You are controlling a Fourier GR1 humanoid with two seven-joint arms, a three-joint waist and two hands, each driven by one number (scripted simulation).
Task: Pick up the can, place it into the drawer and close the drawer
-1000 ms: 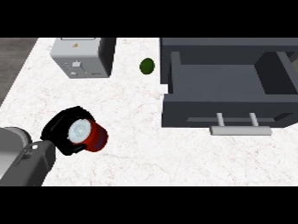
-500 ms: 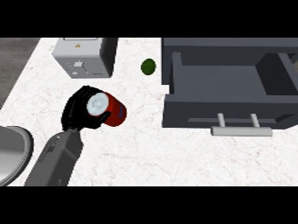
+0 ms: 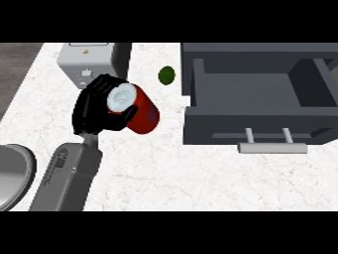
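My left hand (image 3: 98, 106) has its black fingers curled round the red cylindrical can with a silver top (image 3: 136, 108), held above the white marbled counter (image 3: 200, 173). The can's long axis is tilted, silver end toward the hand. The open dark grey drawer (image 3: 263, 89) lies at three o'clock from the can, so the carry goes rightward.

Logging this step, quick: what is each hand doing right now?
Left hand: shut on the red can.
Right hand: not in view.
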